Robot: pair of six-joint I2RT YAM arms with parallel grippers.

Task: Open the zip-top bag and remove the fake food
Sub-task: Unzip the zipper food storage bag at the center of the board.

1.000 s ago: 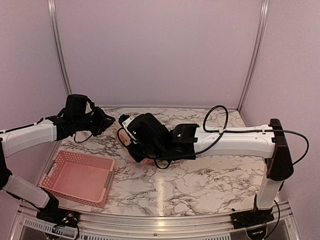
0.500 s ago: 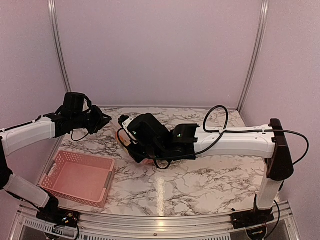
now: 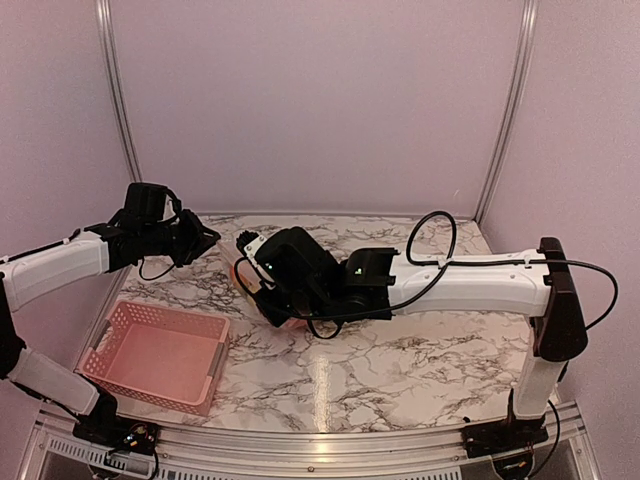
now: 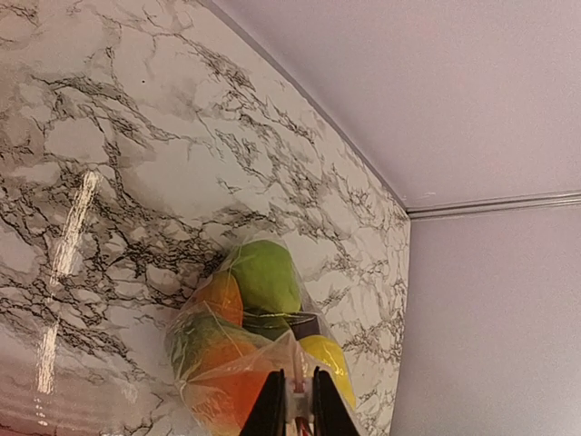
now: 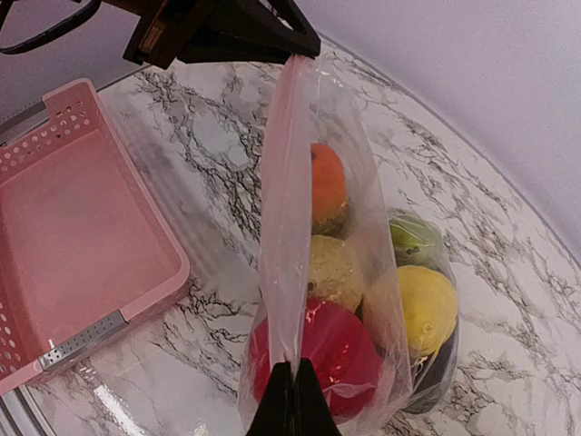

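The zip-top bag (image 5: pixel 283 173) sits on the marble table (image 3: pixel 420 365) toward the back and left of the middle. It is near the back wall (image 3: pixel 320 100) but not against it. In the overhead view the right arm covers most of it. A wide stretch of bare marble lies in front of and to the right of that arm, out to the front edge. A narrower strip runs between the bag and the back wall.

The left claw (image 4: pixel 297 404) is closed on the top edge of the bag, its two fingers pinching a white strip there. The right claw (image 5: pixel 292 400) is also closed, clamped on the plastic at the near end of the same edge. Between them one sheet of the bag is pulled up into a taut, upright band. Whether the zip is parted cannot be told.

The fake food (image 5: pixel 331 268) is all inside the bag, piled at the bottom. There is a red apple (image 5: pixel 320 352), a yellow lemon (image 5: pixel 422 307), an orange piece (image 5: pixel 327 182), a green one (image 5: pixel 413 238) and something dark (image 5: pixel 438 371) under the lemon.

The pink basket (image 3: pixel 155 352) stands by the table's front left corner, well apart from the bag. Only its own pink floor shows inside.
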